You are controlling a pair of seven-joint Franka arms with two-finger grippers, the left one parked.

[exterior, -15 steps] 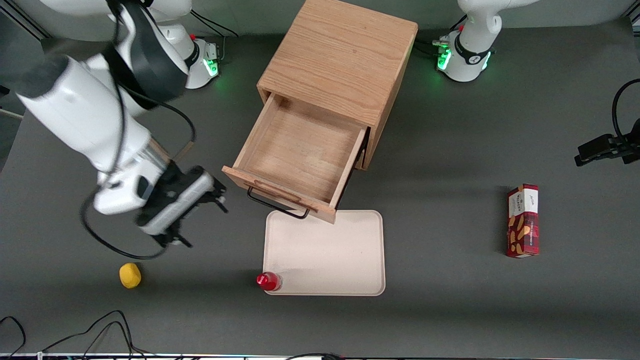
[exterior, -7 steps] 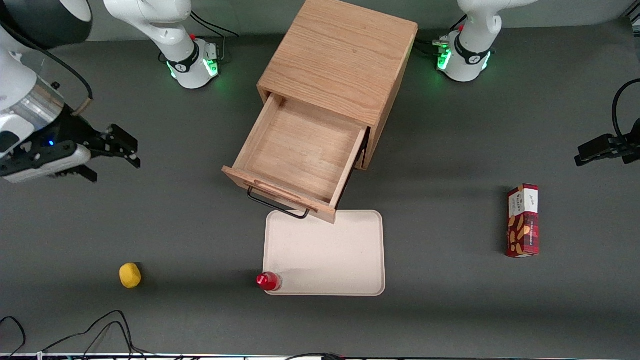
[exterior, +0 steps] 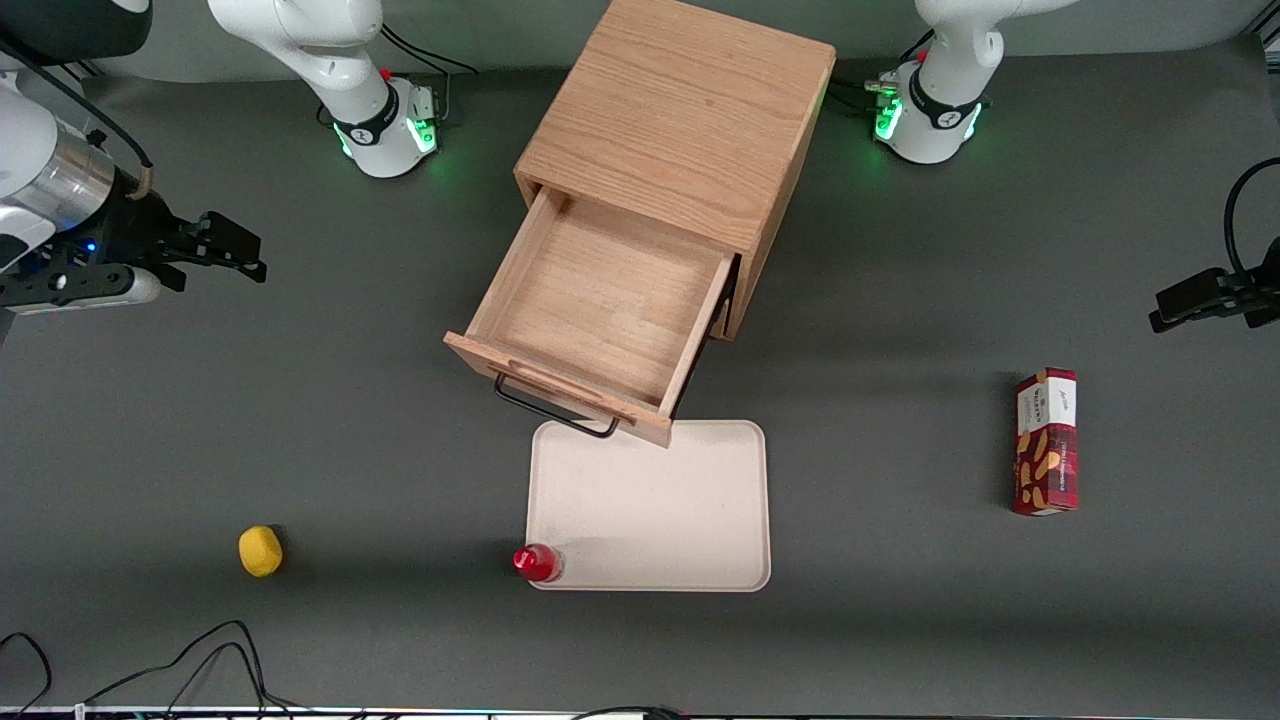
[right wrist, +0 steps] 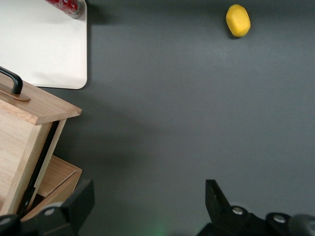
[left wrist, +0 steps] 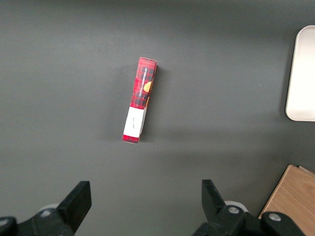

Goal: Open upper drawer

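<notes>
The upper drawer of the oak cabinet stands pulled far out, its plain wood interior bare and its black wire handle hanging over the tray's edge. My gripper is open and holds nothing, raised well away from the cabinet toward the working arm's end of the table. In the right wrist view the gripper hovers over bare mat, with the upper drawer and its handle to one side and the lower drawer front beneath it.
A cream tray lies in front of the open drawer, with a red-capped bottle at its corner. A yellow lemon sits nearer the front camera, toward the working arm's end. A red snack box lies toward the parked arm's end.
My gripper has pulled away from beside the drawer handle, rising and swinging out toward the working arm's end of the table. The drawer has stayed pulled out.
</notes>
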